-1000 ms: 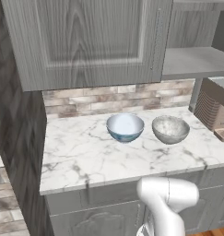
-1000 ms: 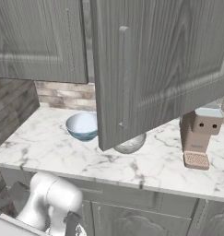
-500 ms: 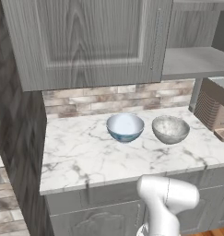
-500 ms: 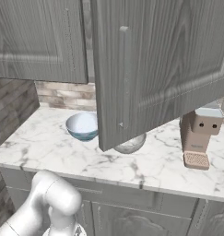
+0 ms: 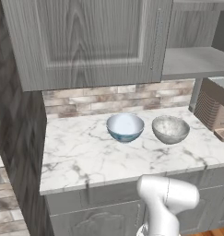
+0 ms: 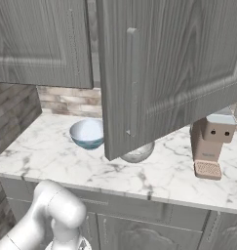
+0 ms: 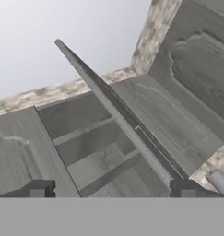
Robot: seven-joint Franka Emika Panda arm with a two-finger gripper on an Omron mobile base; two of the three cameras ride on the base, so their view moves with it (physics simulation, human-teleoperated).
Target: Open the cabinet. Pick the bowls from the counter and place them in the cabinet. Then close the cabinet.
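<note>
Our gripper (image 7: 111,191), jaws spread wide and holding nothing, looks up along the edge of the open cabinet door (image 6: 173,73). Both bowls, blue (image 5: 125,127) and speckled (image 5: 170,129), sit on the counter (image 5: 85,156) below, so the hand must come down.

Below the front edge of the counter (image 6: 139,183), the arm's white elbow (image 6: 59,212) has stayed low near the counter's left end in the right base view, while barely shifting in the left base view
</note>
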